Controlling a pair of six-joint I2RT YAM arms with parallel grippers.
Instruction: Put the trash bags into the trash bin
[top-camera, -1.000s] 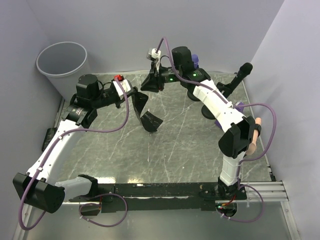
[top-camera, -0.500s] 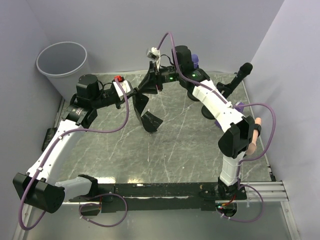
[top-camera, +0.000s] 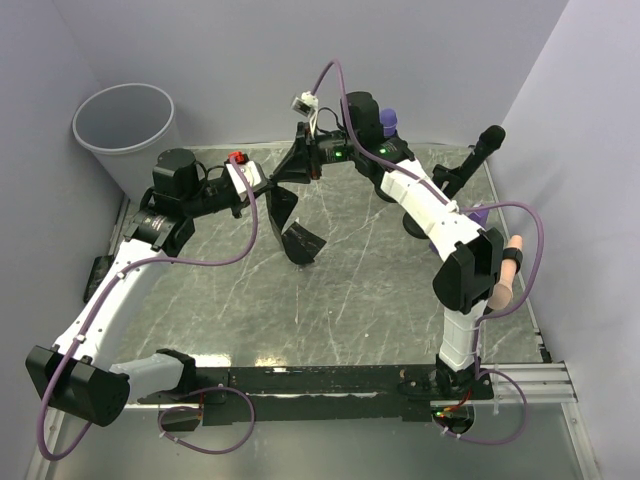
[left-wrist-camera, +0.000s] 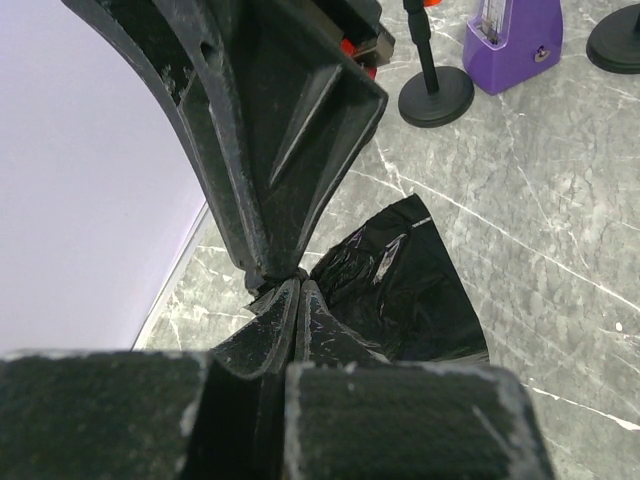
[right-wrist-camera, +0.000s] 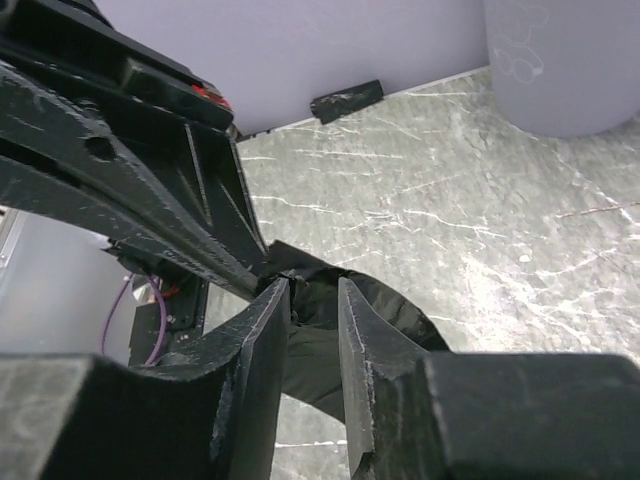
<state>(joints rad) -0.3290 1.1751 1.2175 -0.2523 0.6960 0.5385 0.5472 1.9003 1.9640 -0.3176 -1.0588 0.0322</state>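
A black trash bag hangs from my left gripper, which is shut on its top edge above the table's rear middle. In the left wrist view the shut left gripper pinches the bag, and the right fingers come in tip to tip from above. My right gripper is open. In the right wrist view it straddles the bunched bag top with a narrow gap. The light grey trash bin stands at the far left corner and also shows in the right wrist view.
A purple box and black round-based stands sit at the rear right of the table. A black handle-like object leans at the far right. Lilac walls close in the back and both sides.
My right gripper has stayed close to the left gripper's tips and straddles the bag's top. The left arm and the hanging bag have stayed in place.
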